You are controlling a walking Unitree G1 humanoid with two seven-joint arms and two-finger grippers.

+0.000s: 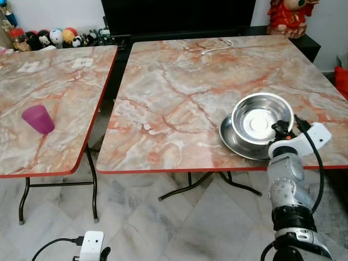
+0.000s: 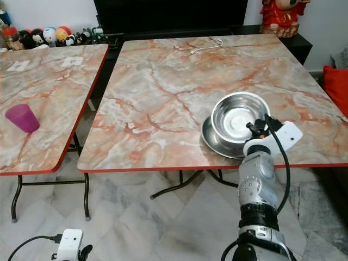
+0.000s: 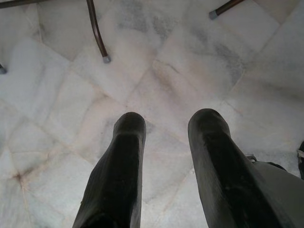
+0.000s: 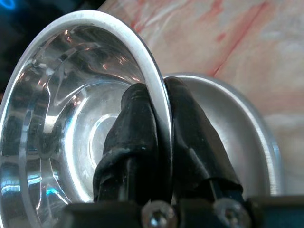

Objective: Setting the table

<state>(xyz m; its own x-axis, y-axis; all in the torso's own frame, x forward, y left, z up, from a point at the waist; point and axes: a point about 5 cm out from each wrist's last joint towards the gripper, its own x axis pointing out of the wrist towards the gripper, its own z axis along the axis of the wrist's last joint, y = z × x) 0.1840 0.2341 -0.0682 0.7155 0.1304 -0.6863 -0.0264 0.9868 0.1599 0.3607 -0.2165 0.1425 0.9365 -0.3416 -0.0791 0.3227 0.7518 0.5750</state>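
Right claw [image 4: 161, 142] is pinching the rim of the shiny round steel bowl [image 1: 262, 117], tilting over the flat round steel plate [image 1: 231, 138]. Purple plastic cup [image 1: 38, 119] is waiting far from that plate; left claw [image 3: 166, 166] is hanging spread.

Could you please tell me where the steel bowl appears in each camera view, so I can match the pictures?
Left eye view: steel bowl at right, tilted over the steel plate near the table's front edge.
Right eye view: right of centre, same pose.
Left wrist view: not in it.
Right wrist view: large at left, rim pinched by the right gripper.
Shared landmark: the plate under it.
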